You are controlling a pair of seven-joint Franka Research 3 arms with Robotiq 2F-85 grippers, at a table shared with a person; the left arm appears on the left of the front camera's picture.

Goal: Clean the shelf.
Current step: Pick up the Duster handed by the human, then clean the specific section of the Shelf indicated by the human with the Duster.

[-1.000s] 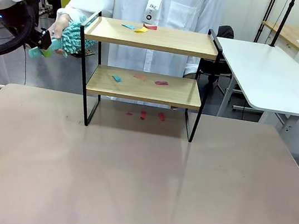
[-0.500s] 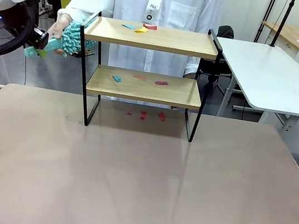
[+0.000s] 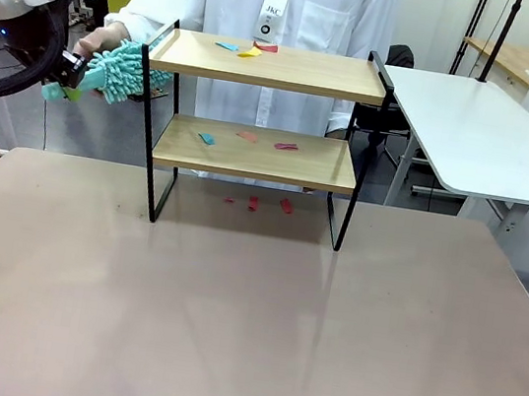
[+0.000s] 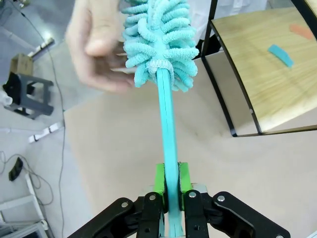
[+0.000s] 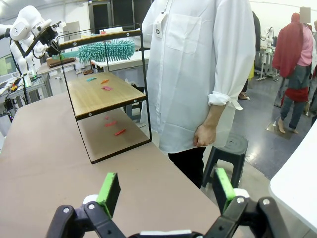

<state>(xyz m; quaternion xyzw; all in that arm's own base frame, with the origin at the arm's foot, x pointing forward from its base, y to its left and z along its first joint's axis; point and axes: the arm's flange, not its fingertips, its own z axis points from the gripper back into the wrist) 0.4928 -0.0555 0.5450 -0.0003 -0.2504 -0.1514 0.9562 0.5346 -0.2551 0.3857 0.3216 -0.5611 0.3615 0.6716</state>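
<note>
- The shelf [image 3: 260, 128] stands on the tabletop [image 3: 244, 334] at 12 o'clock, well back from the near edge. It has two pale, smooth wooden boards in a thin black metal frame.
- It looks light. A hard sideways sweep could make it slide or rock, so strokes should stay gentle. The frame posts are the firm place to steady it.
- Scraps [image 3: 247, 50] lie toward the back of the top board. There are more on the lower board and on the tabletop beneath. They are small, flat and paper-like, and likely to flick off at a touch.
- The left jaws are closed on the duster [image 4: 166, 99], with the green pads [image 4: 159, 178] clamping the low end of its handle.
- The handle is slim, stiff, smooth teal plastic, possibly slippery. The low grip gives reach but little leverage.
- The duster's head is soft and shaggy and will give against rails and corners. It sits at 9 o'clock of the top board, just beside the side rail.
- A person's hand [image 4: 99, 49] is by the head. I cannot tell whether it is touching.
- The right jaws are wide open and empty, at 3 o'clock, well apart from the shelf.
</note>
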